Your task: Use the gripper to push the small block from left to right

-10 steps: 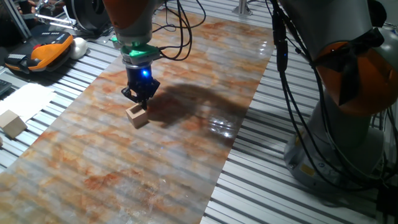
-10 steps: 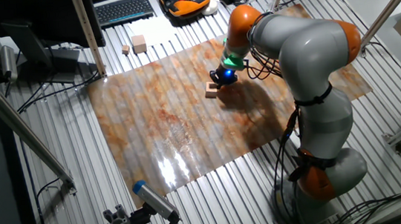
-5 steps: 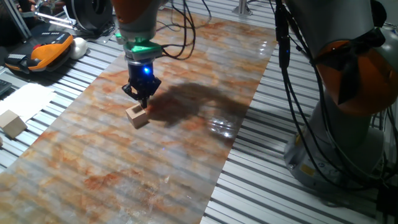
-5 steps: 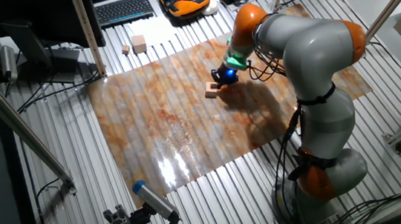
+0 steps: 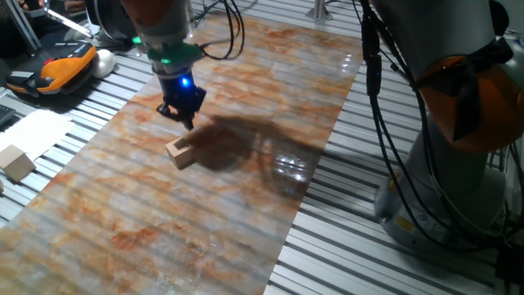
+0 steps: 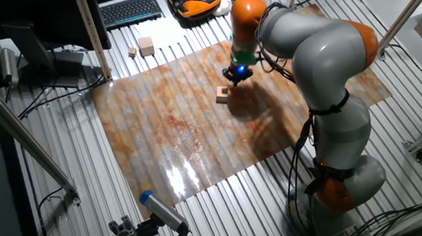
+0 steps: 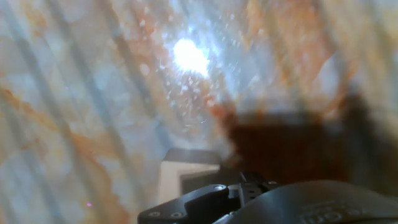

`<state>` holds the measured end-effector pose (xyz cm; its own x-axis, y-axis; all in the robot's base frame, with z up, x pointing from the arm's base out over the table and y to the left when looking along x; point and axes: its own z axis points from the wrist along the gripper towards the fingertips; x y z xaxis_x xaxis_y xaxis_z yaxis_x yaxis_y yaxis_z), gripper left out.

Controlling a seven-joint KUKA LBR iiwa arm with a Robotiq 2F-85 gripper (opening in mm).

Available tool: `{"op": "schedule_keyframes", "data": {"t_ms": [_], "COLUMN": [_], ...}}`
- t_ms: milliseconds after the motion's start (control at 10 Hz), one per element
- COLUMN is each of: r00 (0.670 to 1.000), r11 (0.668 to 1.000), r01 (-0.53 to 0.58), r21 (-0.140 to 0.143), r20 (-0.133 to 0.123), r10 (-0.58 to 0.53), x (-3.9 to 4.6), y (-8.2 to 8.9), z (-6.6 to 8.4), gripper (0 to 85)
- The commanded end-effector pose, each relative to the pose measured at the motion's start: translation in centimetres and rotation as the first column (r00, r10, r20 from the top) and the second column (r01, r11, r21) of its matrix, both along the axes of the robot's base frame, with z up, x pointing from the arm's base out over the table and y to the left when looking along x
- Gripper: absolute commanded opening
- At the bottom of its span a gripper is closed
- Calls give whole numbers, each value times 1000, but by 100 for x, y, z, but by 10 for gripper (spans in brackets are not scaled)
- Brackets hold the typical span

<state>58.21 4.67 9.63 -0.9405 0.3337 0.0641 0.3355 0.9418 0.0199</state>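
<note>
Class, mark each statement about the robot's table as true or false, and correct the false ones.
1. The hand is clamped around the small block. False: it is apart from the block.
2. The small block lies on the marbled mat. True.
3. A larger pale block sits off the mat. True.
4. The light above the fingers glows red. False: it glows blue.
5. The small block is stacked on another. False: it lies alone.

I see the tan small block on a rust-orange and grey marbled mat. The black gripper glows blue under a green ring; the arm is grey with orange joints.
</note>
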Motion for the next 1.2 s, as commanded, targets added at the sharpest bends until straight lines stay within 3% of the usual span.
{"op": "schedule_keyframes", "data": {"t_ms": [0,300,500,600,700,800,900,1000,1100], "r00": [999,989,982,975,972,974,974,976,980], "r11": [999,988,981,972,969,972,972,973,979], "r01": [-45,-150,-188,-221,-235,-228,-227,-219,-199], "r21": [-24,-47,-53,-82,-81,-61,-66,-67,-36], "r20": [2,-1,-6,-11,-13,-16,-14,-7,-2], "r10": [45,150,188,221,234,228,226,219,200], "x": [44,271,349,358,348,348,321,251,171], "y": [-121,-613,-822,-876,-955,-1001,-1014,-1030,-1048], "z": [86,449,604,646,683,698,709,764,827], "gripper": [0,0,0,0,0,0,0,0,0]}}
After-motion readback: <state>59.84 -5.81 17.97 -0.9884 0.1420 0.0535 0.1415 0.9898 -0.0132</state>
